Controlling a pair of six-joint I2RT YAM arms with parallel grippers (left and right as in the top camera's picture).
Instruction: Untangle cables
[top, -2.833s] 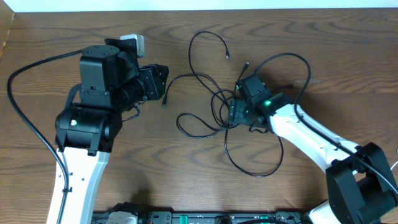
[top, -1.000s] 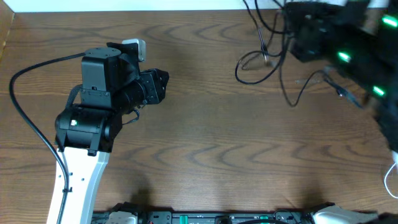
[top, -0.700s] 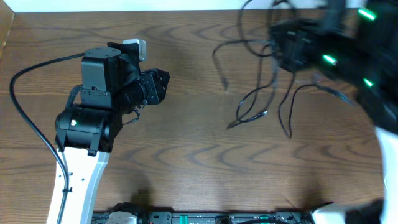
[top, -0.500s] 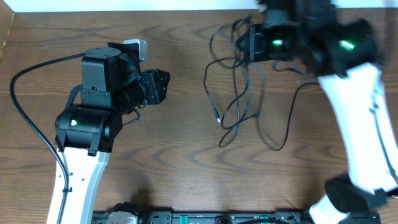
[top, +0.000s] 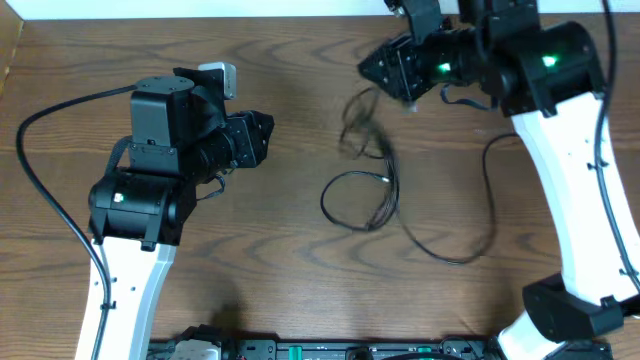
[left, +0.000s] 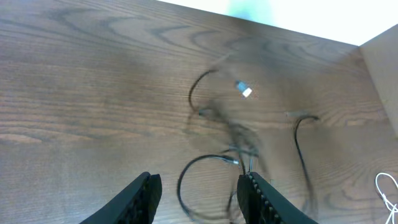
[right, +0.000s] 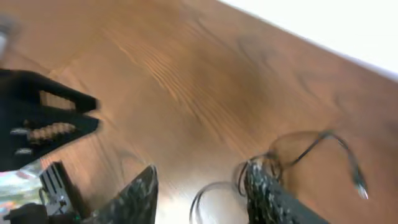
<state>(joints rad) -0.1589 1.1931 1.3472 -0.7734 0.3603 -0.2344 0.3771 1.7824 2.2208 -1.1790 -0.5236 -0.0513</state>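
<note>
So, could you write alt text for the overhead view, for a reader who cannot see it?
A loose tangle of thin black cables lies on a wooden table, right of centre, partly blurred, below the right gripper near the top edge. The left gripper, at the left, points toward the cables without touching them.

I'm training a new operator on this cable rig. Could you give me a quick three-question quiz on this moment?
1. True or false: the left gripper is gripping a cable.
2. The black cables lie: A) under the left arm, B) on the table, nearer the right gripper, C) hanging over the front edge.
3. Fill in: the right gripper is ____ (open/shut).
Key: 1 false; 2 B; 3 open.
</note>
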